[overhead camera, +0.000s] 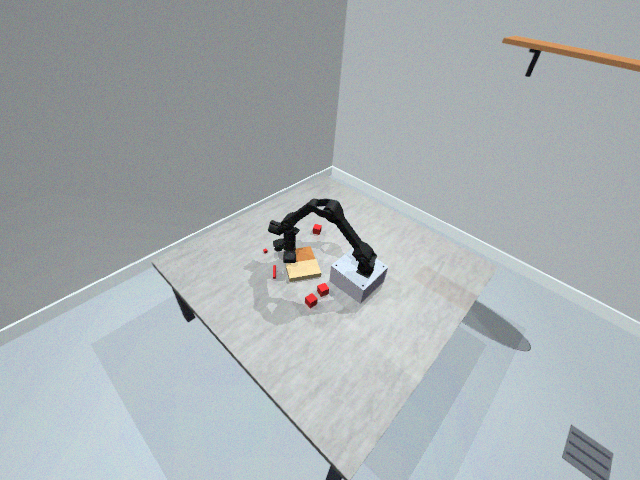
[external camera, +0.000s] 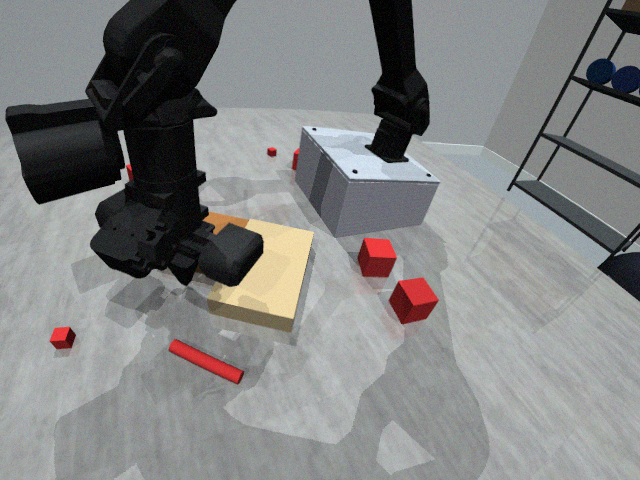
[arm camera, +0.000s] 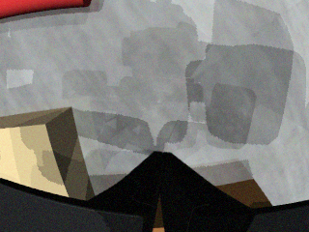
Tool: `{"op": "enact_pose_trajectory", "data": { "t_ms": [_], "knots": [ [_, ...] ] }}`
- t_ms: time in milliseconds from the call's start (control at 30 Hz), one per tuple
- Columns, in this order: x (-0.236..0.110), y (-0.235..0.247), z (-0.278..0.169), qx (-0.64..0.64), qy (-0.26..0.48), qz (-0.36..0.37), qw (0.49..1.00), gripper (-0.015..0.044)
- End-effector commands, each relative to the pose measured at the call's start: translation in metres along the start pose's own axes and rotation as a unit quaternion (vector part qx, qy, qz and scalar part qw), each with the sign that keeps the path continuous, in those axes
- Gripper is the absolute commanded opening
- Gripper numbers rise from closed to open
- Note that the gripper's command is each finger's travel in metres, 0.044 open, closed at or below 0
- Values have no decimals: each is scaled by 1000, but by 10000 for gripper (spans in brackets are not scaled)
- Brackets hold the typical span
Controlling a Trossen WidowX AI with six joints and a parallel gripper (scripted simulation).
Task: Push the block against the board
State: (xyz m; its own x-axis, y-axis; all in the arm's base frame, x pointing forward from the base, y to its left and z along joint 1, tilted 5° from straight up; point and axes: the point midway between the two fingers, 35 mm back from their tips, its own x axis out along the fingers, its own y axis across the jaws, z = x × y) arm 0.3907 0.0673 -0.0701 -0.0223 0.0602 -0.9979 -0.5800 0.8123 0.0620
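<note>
The brown-orange square block [overhead camera: 306,253] [external camera: 224,222] [arm camera: 246,192] lies flat beside a long side of the pale yellow board [overhead camera: 303,269] [external camera: 276,268] [arm camera: 19,150]. In the exterior view their far edges look nearly even, and no gap shows where the seam is visible. My gripper [external camera: 186,282] [arm camera: 160,159] is shut and empty, pointing down at the block's near side, left of the board. The gripper hides most of the block and part of the seam. Whether the fingertips touch the block or the table I cannot tell.
A red stick [overhead camera: 274,271] [external camera: 205,361] [arm camera: 43,7] lies in front of the board. A small red cube [overhead camera: 265,250] [external camera: 62,337] lies near left. Two red cubes [overhead camera: 323,289] [external camera: 377,257] lie right of the board. The arm's grey base box [overhead camera: 358,276] [external camera: 385,204] stands behind them.
</note>
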Motion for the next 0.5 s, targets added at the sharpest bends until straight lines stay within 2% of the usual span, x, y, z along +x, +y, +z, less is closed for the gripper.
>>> {"op": "enact_pose_trajectory", "data": {
  "t_ms": [0, 467],
  "knots": [
    [2, 0, -2, 2, -1, 1, 1000, 0],
    [3, 0, -20, 2, 0, 1, 1000, 0]
  ]
}}
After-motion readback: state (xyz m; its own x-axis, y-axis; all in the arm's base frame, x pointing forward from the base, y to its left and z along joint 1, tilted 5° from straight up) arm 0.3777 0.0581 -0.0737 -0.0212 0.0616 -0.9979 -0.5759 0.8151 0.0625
